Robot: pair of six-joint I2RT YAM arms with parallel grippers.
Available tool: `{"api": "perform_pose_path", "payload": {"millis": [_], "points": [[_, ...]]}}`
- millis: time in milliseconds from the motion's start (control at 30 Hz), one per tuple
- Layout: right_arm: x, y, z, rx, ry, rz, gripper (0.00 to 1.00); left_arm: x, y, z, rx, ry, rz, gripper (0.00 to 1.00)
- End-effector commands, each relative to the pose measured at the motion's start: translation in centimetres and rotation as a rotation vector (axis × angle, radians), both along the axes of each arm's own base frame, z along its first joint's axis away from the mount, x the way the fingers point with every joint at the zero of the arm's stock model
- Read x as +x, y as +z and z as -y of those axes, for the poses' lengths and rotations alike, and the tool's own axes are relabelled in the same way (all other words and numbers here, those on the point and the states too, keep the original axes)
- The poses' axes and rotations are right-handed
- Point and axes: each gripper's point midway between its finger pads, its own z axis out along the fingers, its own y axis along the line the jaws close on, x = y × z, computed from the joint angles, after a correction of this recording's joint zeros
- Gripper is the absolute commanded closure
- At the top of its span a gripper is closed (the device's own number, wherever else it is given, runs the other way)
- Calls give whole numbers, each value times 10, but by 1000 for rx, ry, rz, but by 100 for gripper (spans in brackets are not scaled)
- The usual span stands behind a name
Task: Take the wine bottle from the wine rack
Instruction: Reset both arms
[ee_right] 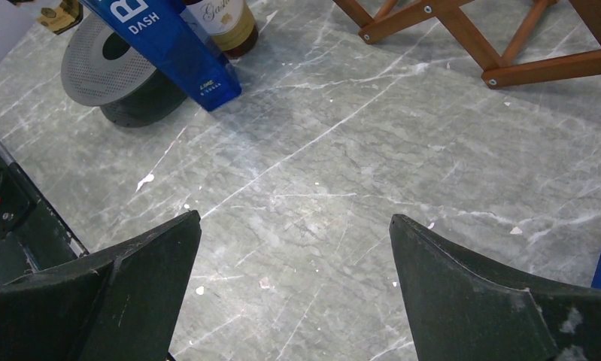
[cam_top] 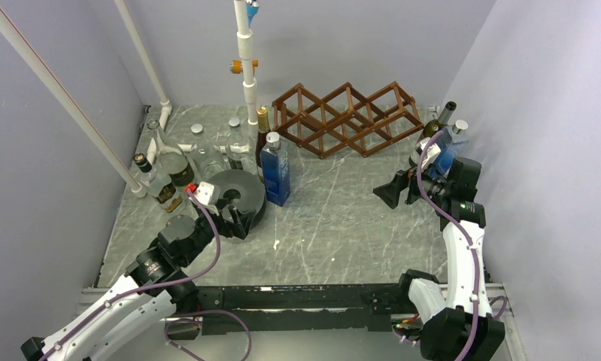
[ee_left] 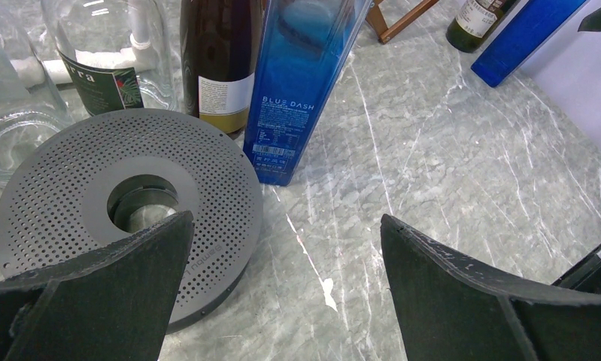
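Note:
The brown wooden wine rack (cam_top: 347,116) stands at the back of the table, and its diamond cells look empty. Its lower bars show in the right wrist view (ee_right: 462,30). A dark wine bottle with a gold cap (cam_top: 263,139) stands upright left of the rack, also seen in the left wrist view (ee_left: 218,68). A dark green wine bottle (cam_top: 436,124) stands by the right wall. My left gripper (cam_top: 233,216) (ee_left: 286,218) is open and empty beside a grey disc. My right gripper (cam_top: 391,194) (ee_right: 293,218) is open and empty over bare table.
A grey perforated disc (cam_top: 241,197) and a tall blue bottle (cam_top: 276,169) sit left of centre. Several clear glass bottles (cam_top: 169,158) crowd the back left. A white pipe post (cam_top: 244,68) rises behind them. Another blue bottle (cam_top: 449,147) stands behind my right wrist. Walls close both sides.

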Motion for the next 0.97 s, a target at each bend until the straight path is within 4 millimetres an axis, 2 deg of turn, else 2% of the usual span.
{"api": "perform_pose_path", "payload": {"millis": [0,933], "points": [[6,14,4,-21,-14,64,0,0,3,1,-16,0,8,0],[8,13,7,-33,-32,67,0,2,2,3,-9,-4,4,0]]}}
